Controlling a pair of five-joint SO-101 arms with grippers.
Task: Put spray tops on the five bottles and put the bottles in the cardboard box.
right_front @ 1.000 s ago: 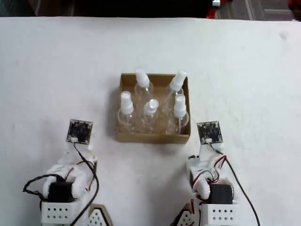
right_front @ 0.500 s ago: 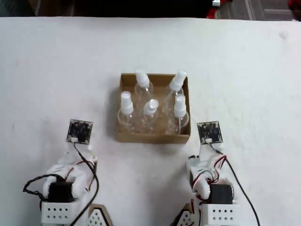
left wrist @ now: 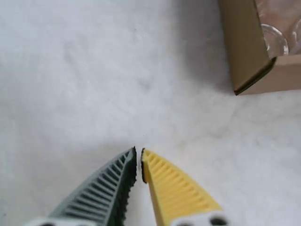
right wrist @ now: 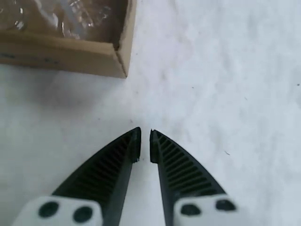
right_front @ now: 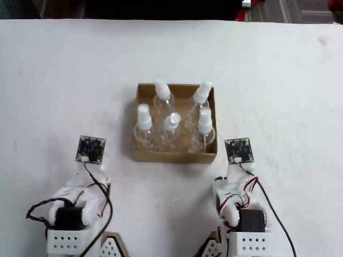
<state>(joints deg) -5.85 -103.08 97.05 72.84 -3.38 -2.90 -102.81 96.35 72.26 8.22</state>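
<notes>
Here, the cardboard box (right_front: pixel 174 157) is sitting near the middle of the white tabletop (right_front: pixel 64 75). All five bottles (right_front: pixel 171 128) are standing upright inside it, each wearing a white spray top (right_front: pixel 162 87). Two bottles are standing along the far wall, two at the near corners, and one between them. The clear bottle bodies are blending into one another, so their outlines are hard to separate.

In the right wrist view, a few faint dark marks are showing on the box's outer wall (right wrist: pixel 61 56), too small to read. The glassy shapes inside it (right wrist: pixel 70 19) are blurring together. In the left wrist view the picture edge is cutting off the box (left wrist: pixel 244 52), leaving one corner and a rounded bottle base (left wrist: pixel 275 40).

The left arm (right_front: pixel 75 209) is resting at about 7 o'clock from the box and the right arm (right_front: pixel 238 209) at about 5 o'clock, each well apart from it. Each arm is carrying a small dark circuit board (right_front: pixel 91 149) at its tip.

The left claw (left wrist: pixel 139 162), one finger grey and one yellow, is hanging closed over bare tabletop, gripping nothing. The right claw (right wrist: pixel 145 143), both fingers black, is also closed and holding nothing, with a thin slit between its tips.
</notes>
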